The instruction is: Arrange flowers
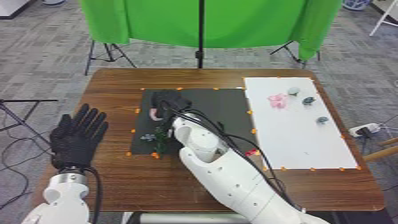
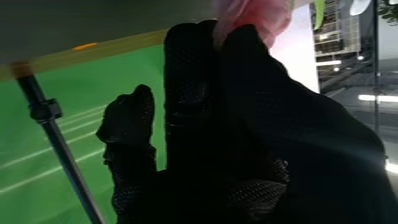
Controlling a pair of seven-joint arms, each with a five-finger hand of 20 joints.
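Observation:
In the head view, my right hand (image 1: pixel 169 101) is over the upper left of the black mat (image 1: pixel 226 100), with a pink flower (image 1: pixel 155 114) at its fingers. The right wrist view has my right hand (image 2: pixel 200 110) pinching the pink flower (image 2: pixel 259 19) between its thumb and fingers. A grey-blue flower (image 1: pixel 147 136) with green leaves (image 1: pixel 161 144) lies lower on the mat. On the white sheet (image 1: pixel 298 135) are another pink flower (image 1: pixel 278 101), a pale one (image 1: pixel 293 91) and dark teal ones (image 1: pixel 308 100). My left hand (image 1: pixel 76 137) stays at the table's left with straight fingers.
A small red thing (image 1: pixel 251 152) is beside my right forearm, near the mat's lower right edge. Dark cables run along that arm. Orange tape bits (image 1: pixel 129 154) line the mat and sheet. Beyond the brown table (image 1: pixel 178 77) stands a green backdrop (image 1: pixel 169 25) on a stand.

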